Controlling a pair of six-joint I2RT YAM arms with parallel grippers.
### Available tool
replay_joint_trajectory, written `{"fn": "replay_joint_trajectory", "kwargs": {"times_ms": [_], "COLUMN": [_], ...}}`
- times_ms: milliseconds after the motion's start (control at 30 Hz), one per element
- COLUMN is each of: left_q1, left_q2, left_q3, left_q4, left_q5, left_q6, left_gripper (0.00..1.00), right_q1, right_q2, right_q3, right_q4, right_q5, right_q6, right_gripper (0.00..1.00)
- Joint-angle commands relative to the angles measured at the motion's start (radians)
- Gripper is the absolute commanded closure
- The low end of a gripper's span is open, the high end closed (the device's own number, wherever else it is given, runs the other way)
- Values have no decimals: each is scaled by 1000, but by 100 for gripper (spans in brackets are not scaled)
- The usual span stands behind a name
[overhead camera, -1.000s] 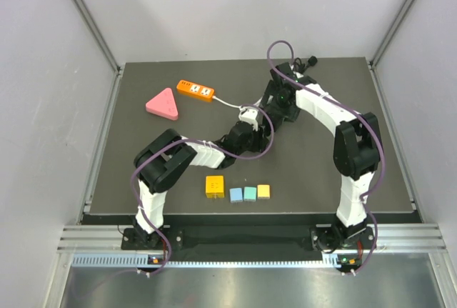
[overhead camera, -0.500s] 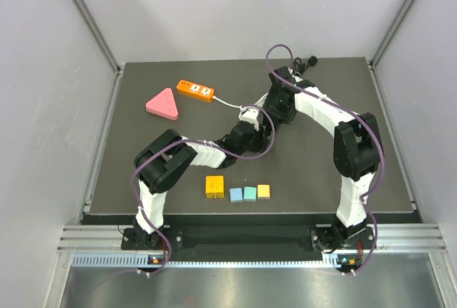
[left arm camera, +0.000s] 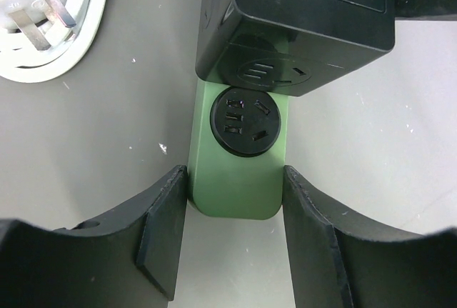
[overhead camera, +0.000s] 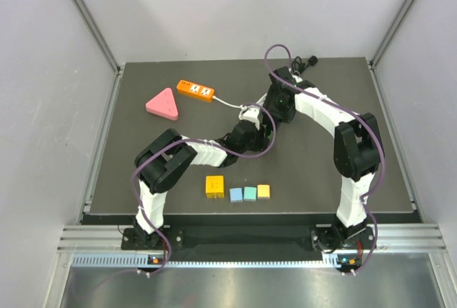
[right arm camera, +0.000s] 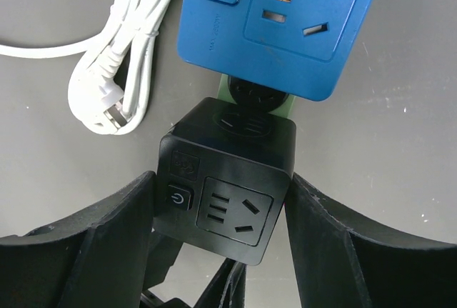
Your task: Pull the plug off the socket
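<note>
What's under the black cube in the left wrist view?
A green strip runs beneath the black cube, one round socket exposed. Its far end and any joining prongs are covered.

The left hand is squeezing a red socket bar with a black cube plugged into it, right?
Not quite: the socket bar in the left hand is green, not red, as the left wrist view shows. The black cube is plugged into it.
</note>
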Motion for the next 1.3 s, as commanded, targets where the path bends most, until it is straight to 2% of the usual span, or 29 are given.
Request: {"fn": "replay_joint_trajectory", "kwargs": {"times_ms": [0,333,533,567,633,767,900,1000,1167,1267], "left_q1": [9,9,7,9,9,9,9,9,9,7], "left_q2": [39,56,65,67,67,77,90,90,87,87], "left_q3": [11,39,57,60,60,76,96,94,90,91], "left_q4": [-97,-134,-154,-154,-156,-166,-186,-186,-185,-183], "left_q5": [-60,-69,-69,-69,-68,-66,-65,-65,-65,-65], "left_q6": [-35,-38,-41,-39,-39,-38,-36,-36,-35,-35], "left_gripper": [100,100,100,100,100,100,100,100,100,100], "right_q1": [5,1,-58,-72,-114,-132,-85,-5,37,38], "right_q2": [-50,6,-34,-52,-73,-106,-93,-60,-12,0], "right_q3": [32,161,141,110,76,59,81,151,243,288], "right_q4": [91,-44,0,21,83,88,51,-33,-99,-133], "right_q5": [-15,20,-139,-227,-294,-299,-219,-31,115,128], "right_q6": [-81,-129,-83,-72,-51,-58,-77,-110,-126,-140], "right_gripper": [100,100,100,100,100,100,100,100,100,100]}}
